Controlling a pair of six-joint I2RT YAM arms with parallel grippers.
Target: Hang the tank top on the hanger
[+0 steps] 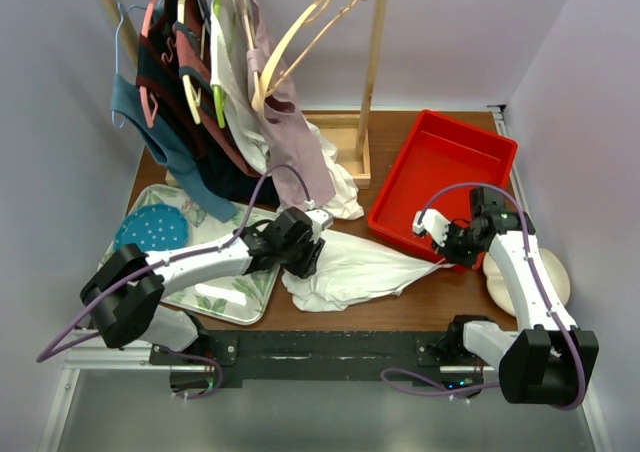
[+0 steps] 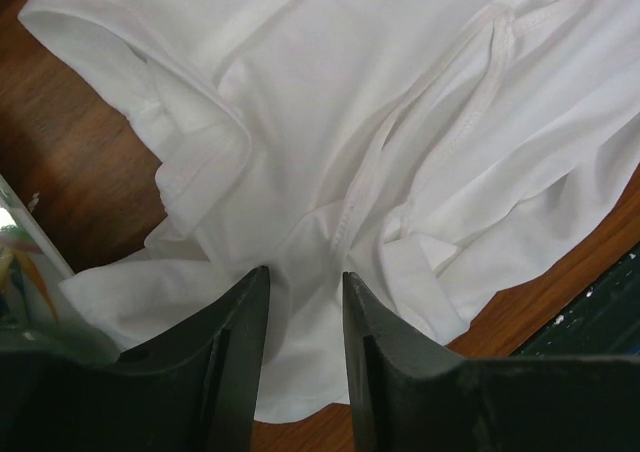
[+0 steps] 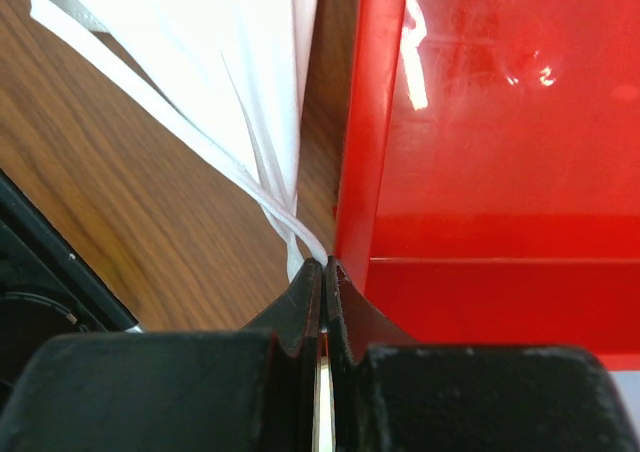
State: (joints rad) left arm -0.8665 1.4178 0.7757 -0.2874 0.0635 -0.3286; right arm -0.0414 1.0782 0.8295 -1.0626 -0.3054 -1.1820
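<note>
The white tank top (image 1: 350,269) lies crumpled on the wooden table between my two arms. My left gripper (image 1: 306,252) is at its left end. In the left wrist view the fingers of this gripper (image 2: 305,272) stand a little apart, astride a fold of the tank top (image 2: 400,92), and are not clamped on it. My right gripper (image 1: 441,242) is shut on a thin strap of the tank top (image 3: 270,72), and the gripper (image 3: 325,262) sits right against the red bin's outer wall. A broad pale cream shape lies on the table mostly hidden under my right arm.
The red bin (image 1: 398,172) stands at the back right, its wall (image 3: 365,122) touching my right fingers. A patterned tray (image 1: 240,302) with a blue plate (image 1: 150,230) lies at the left. A wooden rack (image 1: 375,72) at the back holds hung garments (image 1: 230,102) and a thin cream hanger (image 1: 320,17).
</note>
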